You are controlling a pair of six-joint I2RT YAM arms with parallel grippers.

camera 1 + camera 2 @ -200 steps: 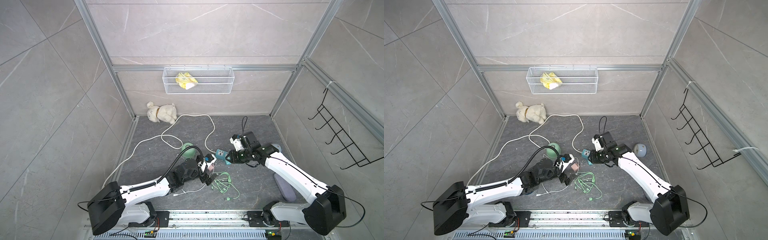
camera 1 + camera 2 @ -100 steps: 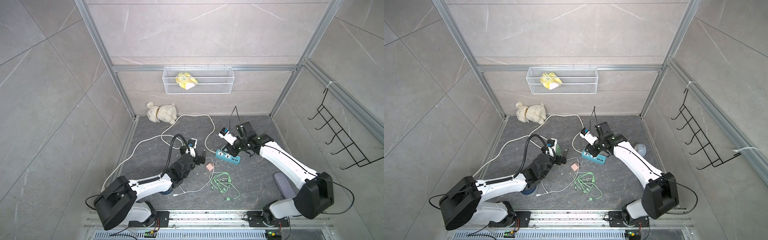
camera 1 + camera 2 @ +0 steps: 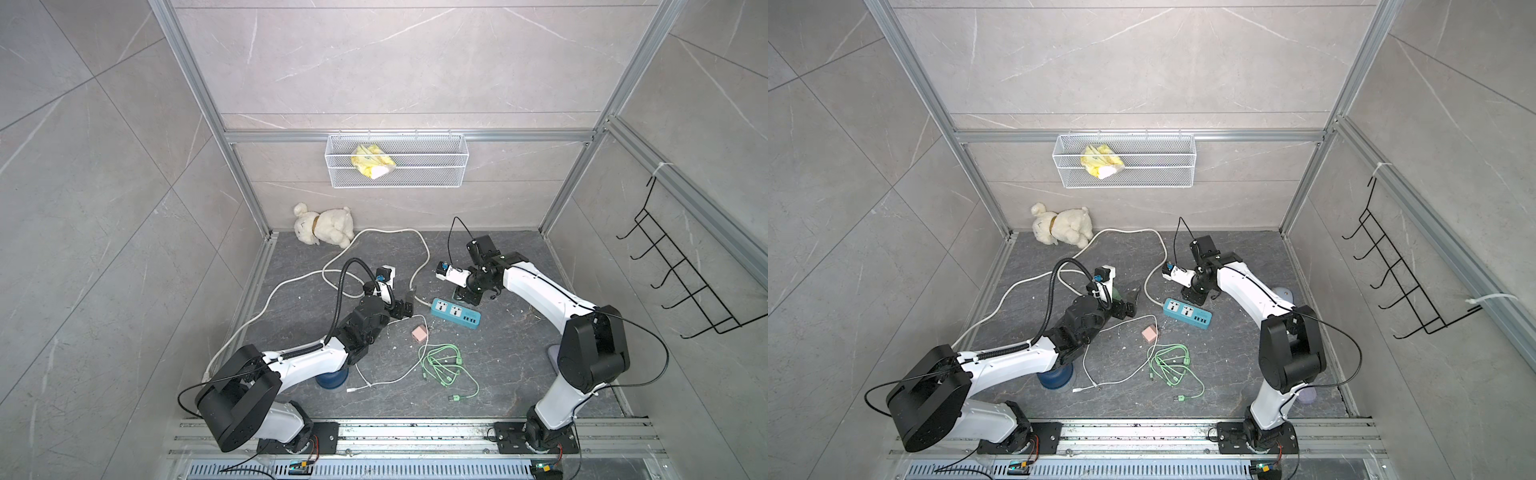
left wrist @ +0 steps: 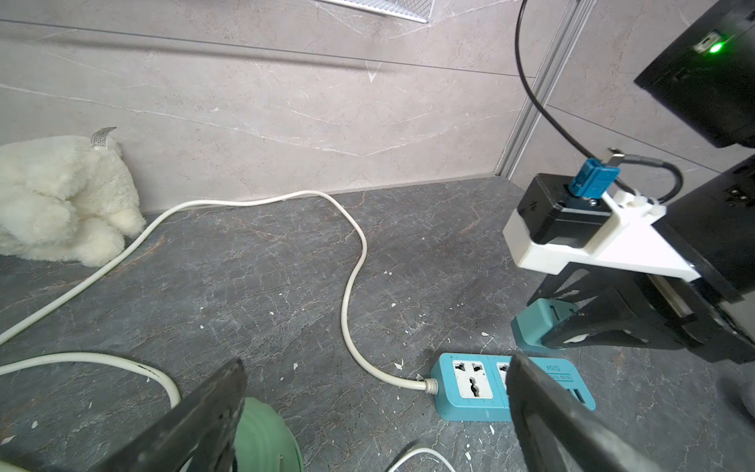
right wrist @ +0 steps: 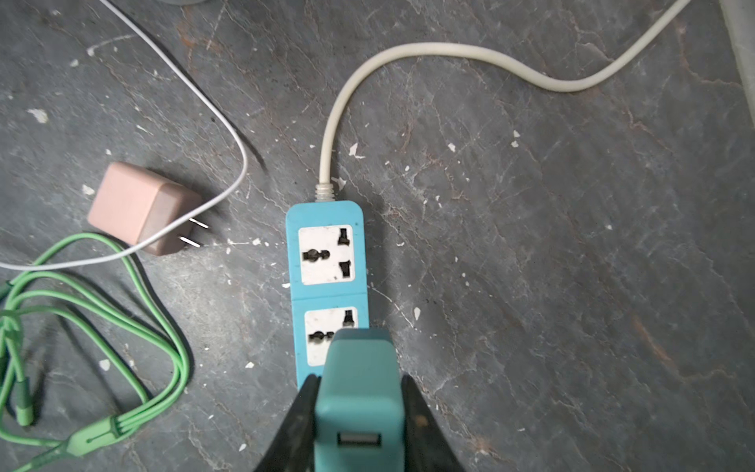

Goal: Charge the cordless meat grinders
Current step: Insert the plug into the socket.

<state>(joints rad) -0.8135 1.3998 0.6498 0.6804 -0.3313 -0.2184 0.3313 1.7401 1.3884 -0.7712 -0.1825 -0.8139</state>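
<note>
The mint green meat grinder (image 4: 265, 441) shows only as a rim under my left gripper (image 4: 376, 392), which is open, with nothing between its fingers. The navy blue meat grinder (image 3: 331, 379) (image 3: 1056, 376) sits near the front, half hidden under my left arm. My left gripper (image 3: 405, 305) (image 3: 1129, 303) is left of the teal power strip (image 3: 456, 313) (image 3: 1187, 314) (image 5: 327, 253). My right gripper (image 5: 359, 408) (image 3: 467, 296) is shut on a teal cube charger (image 5: 359, 392), held over the strip's second socket.
A pink cube charger (image 3: 419, 333) (image 5: 139, 206) lies on its side by a thin white cable (image 3: 1100, 382). Green cables (image 3: 444, 361) lie in front of it. The strip's thick white cord (image 3: 399, 232) loops back past a plush toy (image 3: 326, 226). A grey-white globe (image 3: 1283, 295) sits right.
My left gripper has drawn back from the pink charger to the mint grinder. My right arm has swung back and now points the teal charger down at the strip.
</note>
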